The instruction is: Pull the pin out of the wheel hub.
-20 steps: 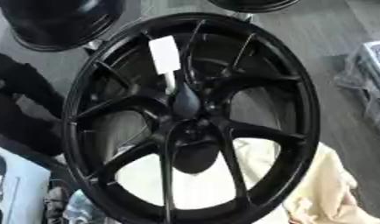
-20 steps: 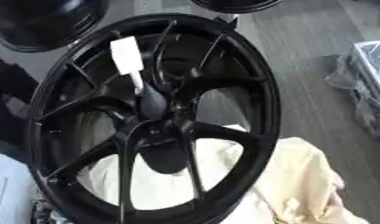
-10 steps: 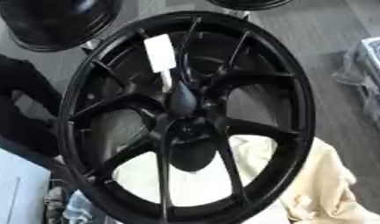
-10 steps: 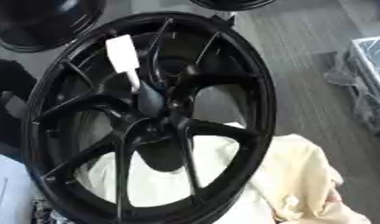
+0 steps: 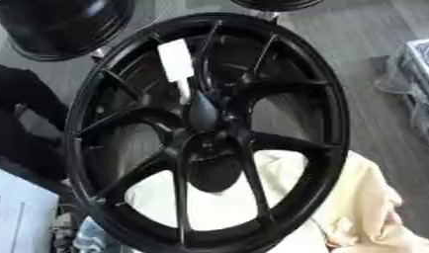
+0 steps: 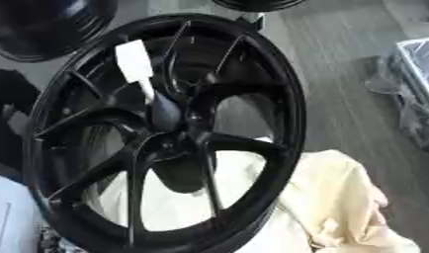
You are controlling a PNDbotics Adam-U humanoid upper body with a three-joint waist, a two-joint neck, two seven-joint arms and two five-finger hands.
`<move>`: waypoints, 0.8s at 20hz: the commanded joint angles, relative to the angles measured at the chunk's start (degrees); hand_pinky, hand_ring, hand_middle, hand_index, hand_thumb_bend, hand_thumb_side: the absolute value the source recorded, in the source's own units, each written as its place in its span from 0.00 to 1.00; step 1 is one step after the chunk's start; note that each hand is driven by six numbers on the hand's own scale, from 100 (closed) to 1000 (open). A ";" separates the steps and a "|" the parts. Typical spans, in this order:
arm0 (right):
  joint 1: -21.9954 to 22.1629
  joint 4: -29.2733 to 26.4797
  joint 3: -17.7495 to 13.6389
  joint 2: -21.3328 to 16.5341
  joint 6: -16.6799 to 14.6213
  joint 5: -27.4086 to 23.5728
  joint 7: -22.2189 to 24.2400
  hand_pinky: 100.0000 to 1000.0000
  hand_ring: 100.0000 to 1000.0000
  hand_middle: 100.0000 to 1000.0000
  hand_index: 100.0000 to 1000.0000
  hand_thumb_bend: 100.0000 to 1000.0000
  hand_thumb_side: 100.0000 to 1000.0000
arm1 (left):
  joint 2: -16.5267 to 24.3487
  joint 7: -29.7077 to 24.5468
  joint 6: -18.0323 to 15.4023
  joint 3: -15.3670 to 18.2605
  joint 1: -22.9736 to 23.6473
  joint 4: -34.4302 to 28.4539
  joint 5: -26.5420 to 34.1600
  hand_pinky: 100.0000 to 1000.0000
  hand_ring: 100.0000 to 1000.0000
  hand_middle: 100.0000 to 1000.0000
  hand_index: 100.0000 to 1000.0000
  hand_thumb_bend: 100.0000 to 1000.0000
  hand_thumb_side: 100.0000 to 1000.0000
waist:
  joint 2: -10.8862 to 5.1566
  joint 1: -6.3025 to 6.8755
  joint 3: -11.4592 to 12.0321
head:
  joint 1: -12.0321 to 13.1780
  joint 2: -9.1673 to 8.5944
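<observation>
A large black spoked wheel rim (image 5: 330,123) stands tilted and fills most of both views. Its hub (image 5: 202,112) sits at the centre where the spokes meet. The pin has a flat white head (image 5: 176,60) and a thin pale stem running down into the hub; in the right eye view the white head (image 6: 132,61) shows at the upper left of the hub. Nothing touches the pin. Neither of my hands shows in either view.
A second black rim (image 5: 62,24) lies at the upper left, and part of another (image 5: 274,4) at the top edge. A cream cloth (image 5: 361,197) lies under the wheel's lower right. A clear-wrapped item (image 5: 417,84) sits at the right edge. A dark shape (image 5: 23,128) lies behind the rim's left side.
The whole picture has drifted slightly, so the camera moved. The pin stays in the hub. A pale flat thing still shows at the lower left corner.
</observation>
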 commanded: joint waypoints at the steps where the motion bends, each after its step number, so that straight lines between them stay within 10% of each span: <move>1: 0.12 -1.35 -0.29 -1.56 -0.02 0.56 -0.22 1.00 0.91 0.84 0.85 0.00 0.50 | 3.77 -6.61 4.21 -3.56 -5.26 0.14 -1.79 0.64 0.69 0.68 0.73 0.00 0.60 | -1.62 -0.26 -0.08 | -0.71 0.00; 16: 1.63 -1.35 -0.22 -1.05 0.19 1.74 -0.78 1.00 0.91 0.84 0.85 0.00 0.49 | -7.96 -46.72 8.59 -17.41 -27.79 13.50 -26.10 0.74 0.76 0.75 0.82 0.00 0.71 | -2.31 -0.88 1.43 | -2.14 0.51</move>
